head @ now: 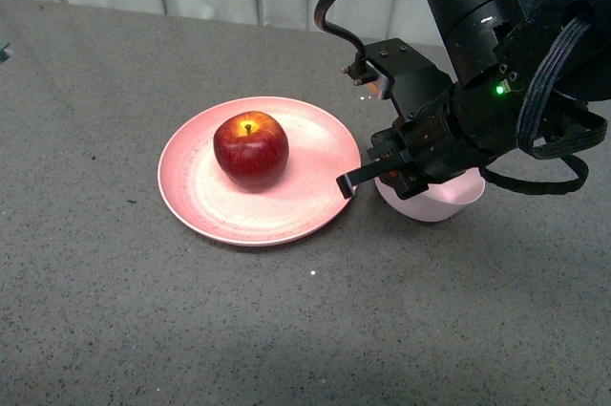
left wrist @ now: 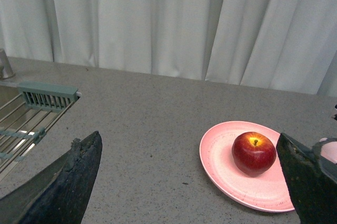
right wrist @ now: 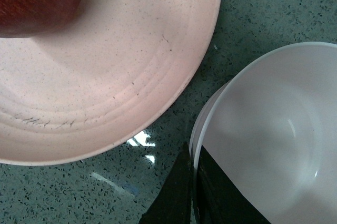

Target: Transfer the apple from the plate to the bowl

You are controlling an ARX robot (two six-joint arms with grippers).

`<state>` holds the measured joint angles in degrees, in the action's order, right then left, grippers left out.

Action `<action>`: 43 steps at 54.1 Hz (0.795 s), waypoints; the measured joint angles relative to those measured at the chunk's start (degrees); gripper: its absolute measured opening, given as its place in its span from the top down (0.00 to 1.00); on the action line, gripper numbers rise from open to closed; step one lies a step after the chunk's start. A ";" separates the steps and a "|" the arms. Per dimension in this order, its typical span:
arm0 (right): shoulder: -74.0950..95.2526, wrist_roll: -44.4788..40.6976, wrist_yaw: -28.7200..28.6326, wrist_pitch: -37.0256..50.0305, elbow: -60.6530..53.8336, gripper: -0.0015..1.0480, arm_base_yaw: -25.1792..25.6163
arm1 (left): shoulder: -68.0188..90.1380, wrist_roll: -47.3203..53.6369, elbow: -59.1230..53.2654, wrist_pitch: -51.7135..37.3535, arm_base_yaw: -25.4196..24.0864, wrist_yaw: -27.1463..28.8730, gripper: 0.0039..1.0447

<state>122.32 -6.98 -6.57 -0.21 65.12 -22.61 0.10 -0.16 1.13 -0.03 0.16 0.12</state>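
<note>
Apple point(head: 250, 148): upright on plate point(head: 305, 205), stem up, a little left of centre, touched by nothing. Judged firm and moderately heavy; glossy skin likely slick under hard pads; bruisable if squeezed hard. Best taken across the widest girth, from above, jaws either side of the stem. Round, so apt to roll if nudged off-centre.

Bowl point(head: 444, 201): just beside plate's right edge, empty in right wrist view, small enough to call for a centred drop.

Right gripper point(head: 349, 184): low over the gap between plate and bowl, one fingertip either side of bowl's rim. Jaws together; not on apple.

Left gripper point(left wrist: 187, 140): fingers spread wide, empty, well back from plate, apple ahead.

Rack point(left wrist: 47, 95): far off to the left.
</note>
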 joint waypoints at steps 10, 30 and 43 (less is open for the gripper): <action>0.57 0.70 -0.83 0.17 0.22 0.87 -0.04 | 0.00 0.00 0.00 0.00 0.00 0.00 0.06; -2.95 3.52 -1.84 7.43 -3.76 0.36 1.38 | 0.00 0.00 0.00 0.00 0.00 0.00 0.06; -17.07 3.56 3.02 20.22 -15.06 0.10 4.50 | 0.00 0.00 0.00 0.00 0.00 0.00 0.06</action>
<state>105.25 -3.42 -3.55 20.01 50.06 -18.11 0.10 -0.16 1.13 -0.03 0.16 0.12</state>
